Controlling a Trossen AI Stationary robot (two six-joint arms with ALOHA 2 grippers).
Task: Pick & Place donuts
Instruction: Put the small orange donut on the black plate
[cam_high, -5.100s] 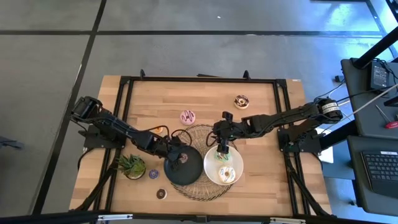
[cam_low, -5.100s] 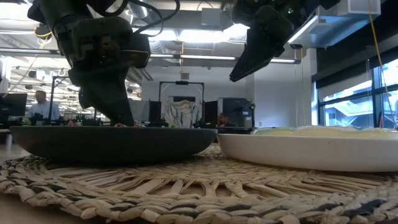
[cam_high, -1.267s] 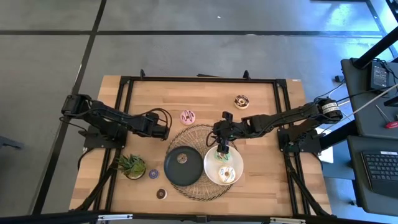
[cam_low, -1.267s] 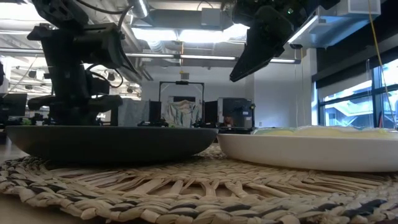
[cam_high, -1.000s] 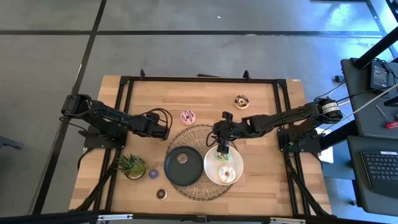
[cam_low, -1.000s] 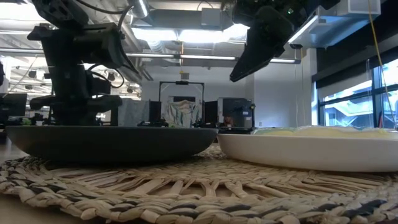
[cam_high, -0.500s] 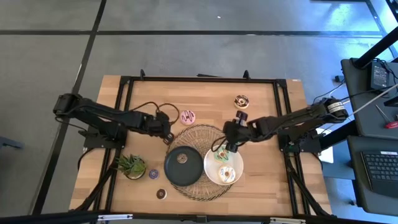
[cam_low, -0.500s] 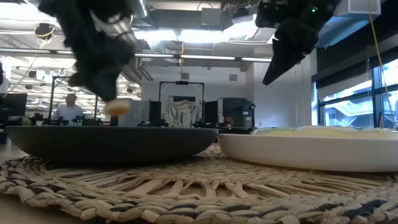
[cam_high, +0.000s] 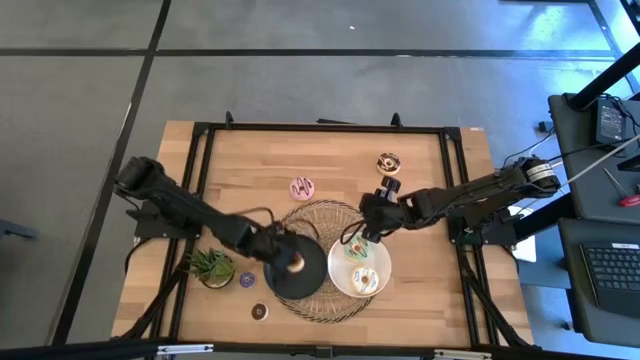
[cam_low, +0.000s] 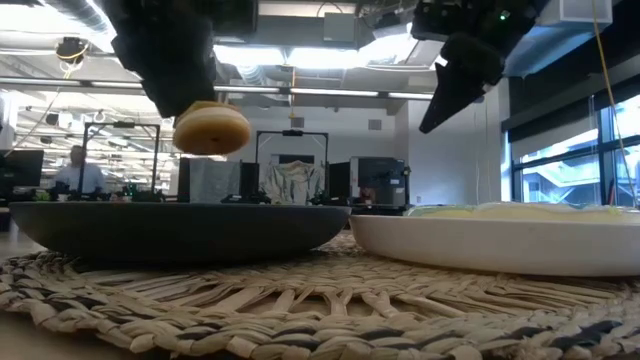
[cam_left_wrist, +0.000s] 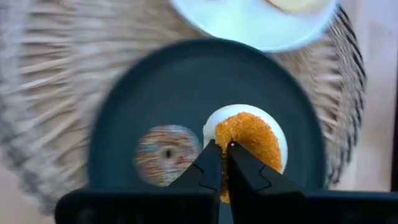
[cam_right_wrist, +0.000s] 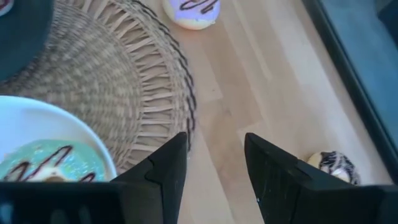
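The left claw (cam_left_wrist: 221, 149), closed on the orange mini donut (cam_left_wrist: 247, 140), holds it above the black plate (cam_high: 318, 270) to drop it beside the brown mini donut (cam_left_wrist: 165, 153), while the right claw (cam_right_wrist: 214, 158) waits partly open at the mat's (cam_high: 325, 215) two o'clock edge.

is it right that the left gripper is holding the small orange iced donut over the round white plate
No. The left gripper holds the small orange iced donut over the round black plate, not the white one; the left wrist view shows this, and the high view agrees.
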